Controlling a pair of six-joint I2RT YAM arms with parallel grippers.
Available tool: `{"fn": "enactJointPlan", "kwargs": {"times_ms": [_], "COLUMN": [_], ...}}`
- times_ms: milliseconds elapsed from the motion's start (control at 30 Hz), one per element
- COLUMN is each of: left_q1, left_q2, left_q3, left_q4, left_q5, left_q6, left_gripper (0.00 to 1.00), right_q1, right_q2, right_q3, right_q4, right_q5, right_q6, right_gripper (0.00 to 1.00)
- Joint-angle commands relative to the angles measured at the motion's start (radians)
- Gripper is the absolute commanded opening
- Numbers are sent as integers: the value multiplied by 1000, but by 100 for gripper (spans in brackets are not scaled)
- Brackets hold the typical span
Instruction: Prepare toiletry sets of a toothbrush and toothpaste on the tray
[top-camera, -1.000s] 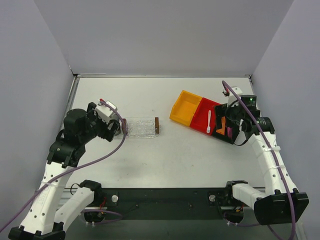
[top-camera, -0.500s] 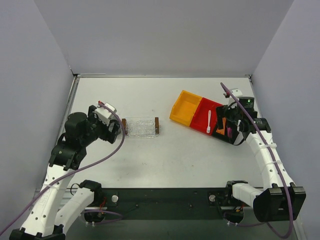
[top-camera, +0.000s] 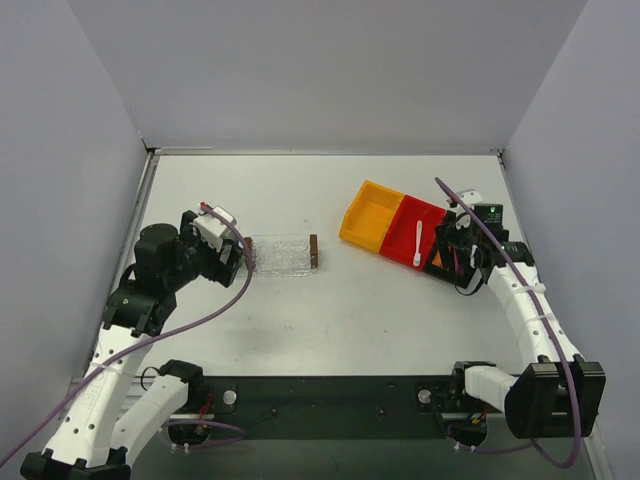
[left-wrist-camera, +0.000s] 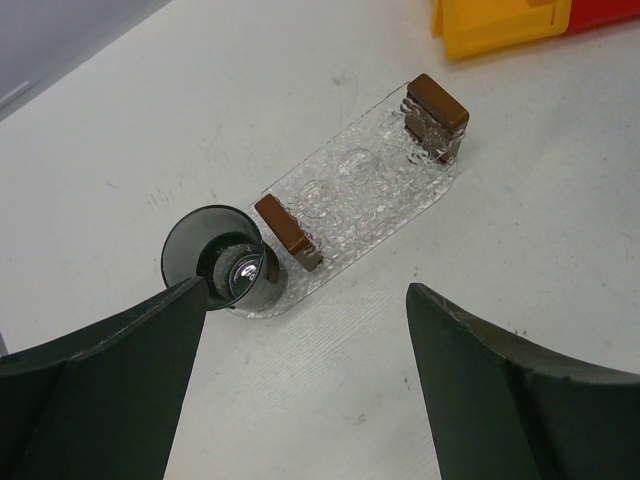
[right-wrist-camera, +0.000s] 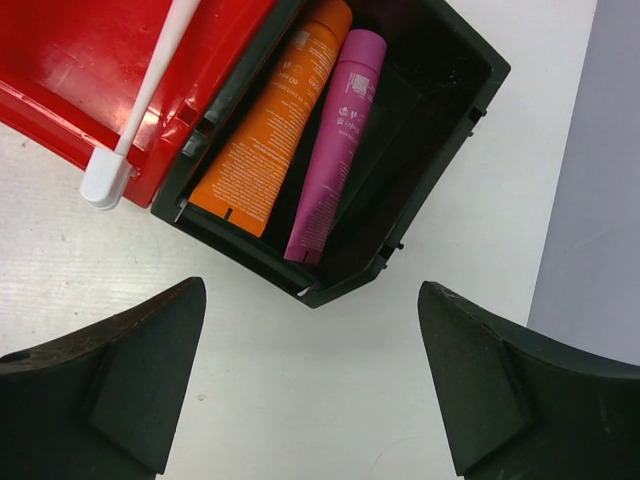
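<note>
Toothbrush (right-wrist-camera: 150, 90) cut off at top edge; left gripper (left-wrist-camera: 305, 300) and right gripper (right-wrist-camera: 312, 300) spread apart, seemingly empty.

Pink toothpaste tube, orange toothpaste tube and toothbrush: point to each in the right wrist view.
pink toothpaste tube (right-wrist-camera: 335, 148), right wrist view, middle of its body
orange toothpaste tube (right-wrist-camera: 272, 118), right wrist view, middle of its body
toothbrush (right-wrist-camera: 148, 92), right wrist view, mid-handle

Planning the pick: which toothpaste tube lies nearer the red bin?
The orange tube; the pink tube lies beyond it, away from the red bin.
</note>
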Motion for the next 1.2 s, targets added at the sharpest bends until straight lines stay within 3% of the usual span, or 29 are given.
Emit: {"fn": "enactJointPlan", "kwargs": {"times_ms": [0, 300, 533, 1167], "left_q1": [-2, -2, -2, -2], "left_q2": [-5, 25, 12, -5], "left_q3": [1, -30, -34, -40], "left_q4": [53, 79, 65, 81], "left_q5": [2, 13, 16, 24], "left_q6": [7, 12, 21, 21], "left_gripper": [91, 91, 91, 91], "right_q1": [-11, -13, -42, -91], "right_q2": [33, 169, 292, 470], "right_q3": [0, 80, 147, 201], "right_q4": [24, 22, 24, 24], "right_q5": [31, 24, 57, 47], "right_q6": [-15, -8, -2, 21], "right_gripper": [81, 69, 54, 50]}}
